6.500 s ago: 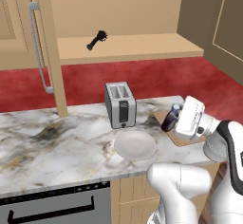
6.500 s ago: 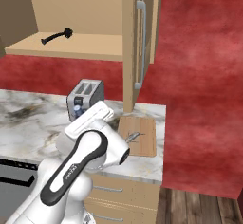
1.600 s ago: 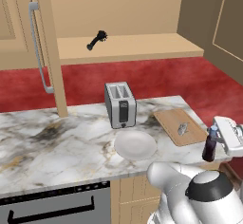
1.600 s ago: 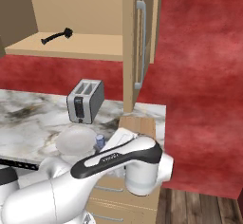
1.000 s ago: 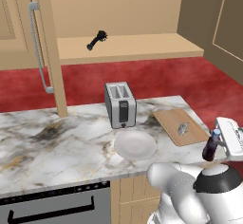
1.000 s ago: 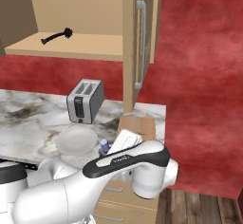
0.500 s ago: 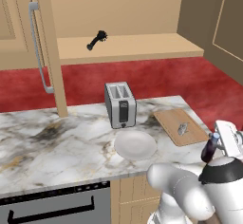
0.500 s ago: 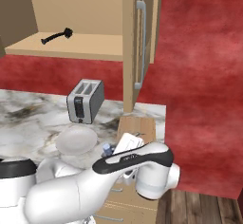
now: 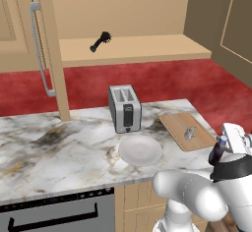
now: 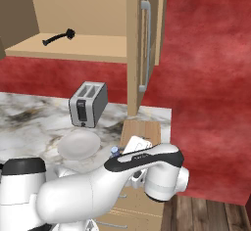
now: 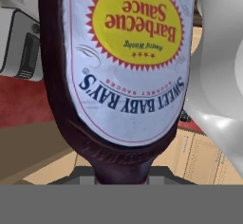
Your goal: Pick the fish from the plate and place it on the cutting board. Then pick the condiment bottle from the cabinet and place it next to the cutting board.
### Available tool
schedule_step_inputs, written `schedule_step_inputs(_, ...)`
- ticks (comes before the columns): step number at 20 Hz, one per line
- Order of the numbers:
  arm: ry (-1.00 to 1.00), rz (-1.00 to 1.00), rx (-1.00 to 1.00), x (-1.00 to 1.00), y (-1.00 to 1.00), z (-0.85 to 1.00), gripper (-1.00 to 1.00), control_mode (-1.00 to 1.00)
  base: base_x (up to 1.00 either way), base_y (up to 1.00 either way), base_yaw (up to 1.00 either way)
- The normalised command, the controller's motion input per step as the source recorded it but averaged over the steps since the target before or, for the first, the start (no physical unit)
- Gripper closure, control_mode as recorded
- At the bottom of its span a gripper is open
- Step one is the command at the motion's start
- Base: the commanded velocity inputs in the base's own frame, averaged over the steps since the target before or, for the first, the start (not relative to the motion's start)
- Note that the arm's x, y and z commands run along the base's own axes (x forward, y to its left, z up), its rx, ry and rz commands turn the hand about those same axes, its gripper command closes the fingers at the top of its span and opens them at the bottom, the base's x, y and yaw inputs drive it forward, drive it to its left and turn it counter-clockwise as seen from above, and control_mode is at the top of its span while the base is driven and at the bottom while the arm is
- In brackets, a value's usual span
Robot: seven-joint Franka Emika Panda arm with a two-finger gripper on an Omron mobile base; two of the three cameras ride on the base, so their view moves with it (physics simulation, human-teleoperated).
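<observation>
My gripper [image 9: 226,145] is shut on the condiment bottle [image 9: 215,154], a dark purple-brown bottle with a blue cap [image 10: 114,150]. It is held upright by the front end of the cutting board [image 9: 183,126]. Whether the bottle touches the counter is hidden by my arm. In the hand view the bottle [image 11: 123,76] sits close up, its yellow-and-white label upside down. The silvery fish [image 9: 189,133] lies on the board. The white plate [image 9: 140,150] stands bare, left of the board. The cabinet [image 9: 133,49] is open above.
A silver toaster [image 9: 125,108] stands behind the plate. A black brush-like tool [image 9: 100,42] lies on the cabinet shelf. A long grey bar handle [image 9: 39,49] hangs on the left door. The marble counter [image 9: 59,147] ends just right of the board.
Since the earliest frames the gripper has carried the bottle down from above the board's far left to its front end. Over the last second it has barely moved; the arm shifted slightly.
</observation>
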Motion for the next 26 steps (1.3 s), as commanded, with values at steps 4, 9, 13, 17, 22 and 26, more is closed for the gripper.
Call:
schedule_step_inputs(4,0.0,0.0,0.01,0.12,-0.11,0.0,1.0,-1.0,0.0,0.0,0.0)
schedule_step_inputs(9,0.0,0.0,0.01,0.09,-0.1,-0.04,1.0,-1.0,0.0,0.0,0.0)
schedule_step_inputs(13,-0.01,0.0,0.01,0.07,-0.08,-0.07,1.0,-1.0,0.0,0.0,0.0)
schedule_step_inputs(17,-0.02,0.0,0.0,0.09,-0.06,-0.12,1.0,-1.0,0.0,0.0,0.0)
schedule_step_inputs(22,-0.03,0.0,0.0,0.12,-0.06,-0.17,1.0,-1.0,0.0,0.0,0.0)
schedule_step_inputs(26,-0.03,0.0,0.01,0.14,-0.04,-0.19,1.0,-1.0,0.0,0.0,0.0)
